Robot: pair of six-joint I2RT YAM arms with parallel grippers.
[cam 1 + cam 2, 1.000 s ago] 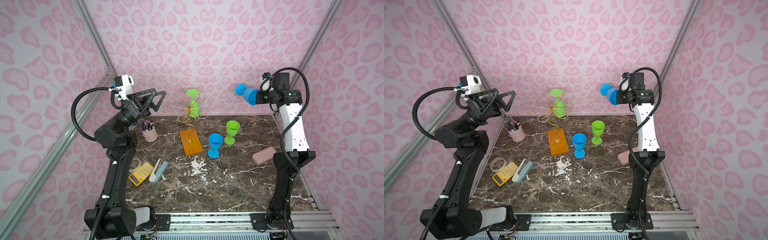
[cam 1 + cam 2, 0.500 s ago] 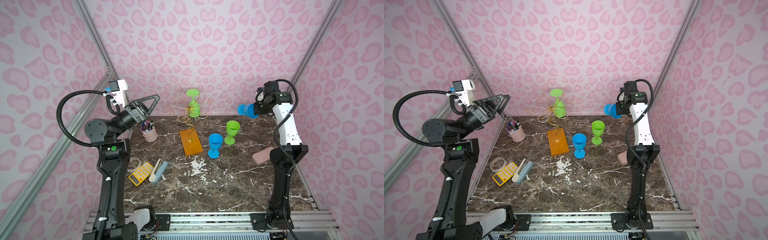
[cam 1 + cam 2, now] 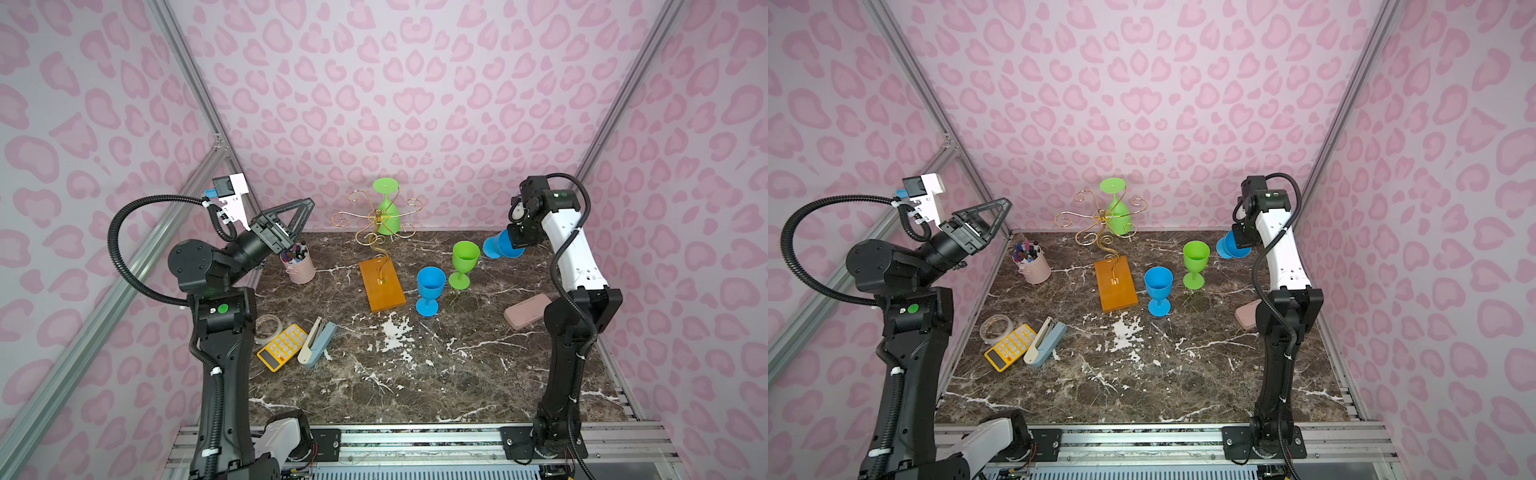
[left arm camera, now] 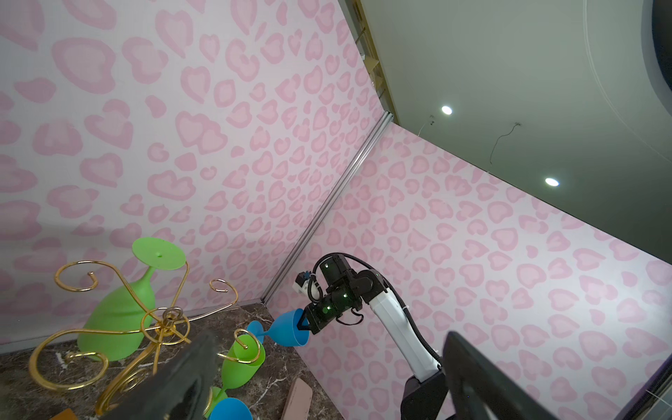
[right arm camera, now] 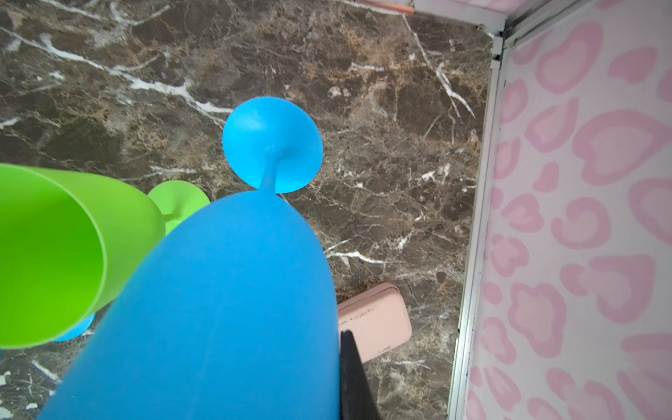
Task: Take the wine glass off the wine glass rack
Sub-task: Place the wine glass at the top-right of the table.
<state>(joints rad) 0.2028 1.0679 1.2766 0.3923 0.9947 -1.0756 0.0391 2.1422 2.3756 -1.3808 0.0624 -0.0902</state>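
Wine glass rack (image 3: pixel 382 291) at the rear centre of the surface (image 3: pixel 415 374), as I see it in both top views. A green wine glass (image 3: pixel 386 212) hangs upside down from its gold arms. My right hand (image 3: pixel 517 241) is clenched on the rim of a blue wine glass (image 3: pixel 498 246), which is tilted with its foot toward the surface. That glass is off the rack, well to its right and just beside an upright green glass (image 3: pixel 464 262). Whether the foot touches the surface I cannot tell. My left hand (image 3: pixel 307 205) is released, its fingers (image 4: pixel 182 382) spread wide and holding nothing. It is raised near a pink pen cup (image 3: pixel 298 266), to the left of the rack and apart from it.
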